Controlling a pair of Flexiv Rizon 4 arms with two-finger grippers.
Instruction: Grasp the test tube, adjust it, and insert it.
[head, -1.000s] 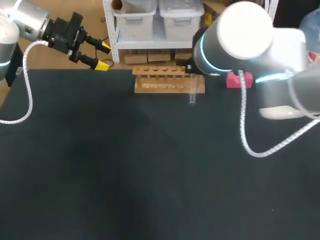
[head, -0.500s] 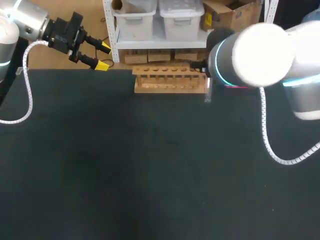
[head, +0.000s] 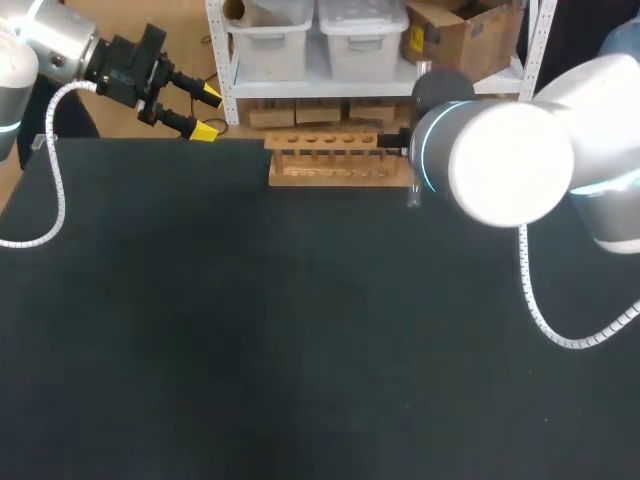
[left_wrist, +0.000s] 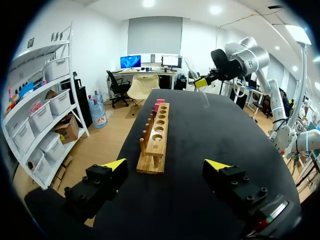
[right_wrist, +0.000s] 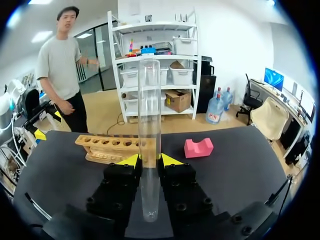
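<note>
1. The right gripper (right_wrist: 150, 160) is clamped on the test tube (right_wrist: 149, 110). Both yellow tips press the glass from two sides, and the tube stands upright between them, with its rounded end below the tips, toward the table.
2. In the head view the tube shows only faintly, right of the upper middle of the frame. It is just beside the right end of the wooden rack (head: 340, 162), over no hole.
3. The risk, I think, is that the smooth thin glass slips in the tips, or cracks if it strikes the rack's edge instead of a hole.
4. The rack is light wood with one row of round holes. A pink block (right_wrist: 198, 147) with a notch lies near it on the dark matte table (head: 250, 330).
5. The left gripper (head: 205, 113) has its fingers apart and holds nothing. It is at the upper left of the frame.
</note>
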